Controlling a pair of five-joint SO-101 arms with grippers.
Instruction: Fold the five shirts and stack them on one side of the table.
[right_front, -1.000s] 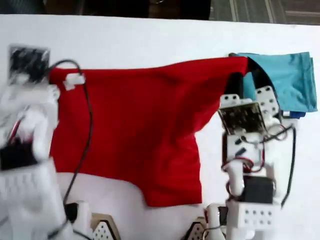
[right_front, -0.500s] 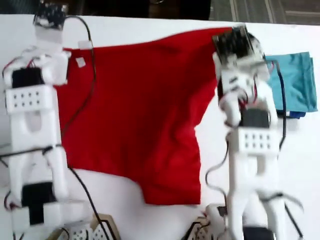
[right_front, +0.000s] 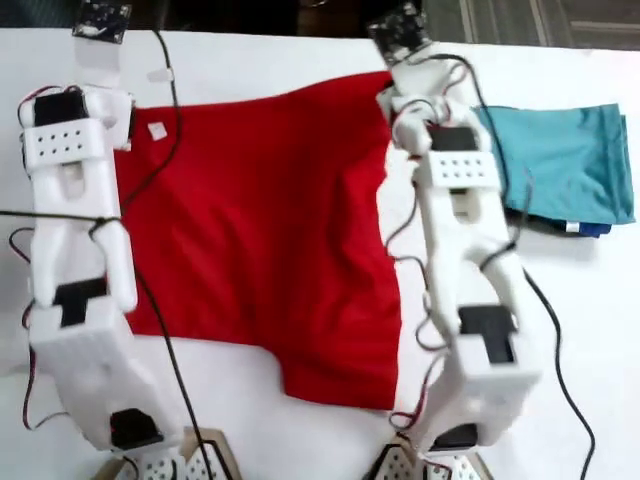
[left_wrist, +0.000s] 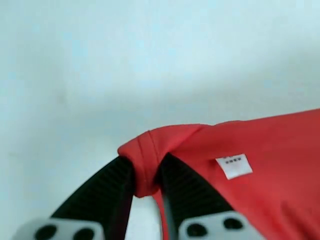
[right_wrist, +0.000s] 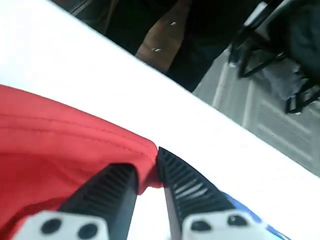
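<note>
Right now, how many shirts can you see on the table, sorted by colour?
red shirt: 1, spread out
teal shirt: 1, folded
dark blue shirt: 1, just an edge showing under the teal shirt
Total: 3 shirts in view

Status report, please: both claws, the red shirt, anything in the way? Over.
Left claw shut on red shirt, far corner. Right claw shut on other far corner. Shirt spread open on table. Folded teal shirt lies apart.
</note>
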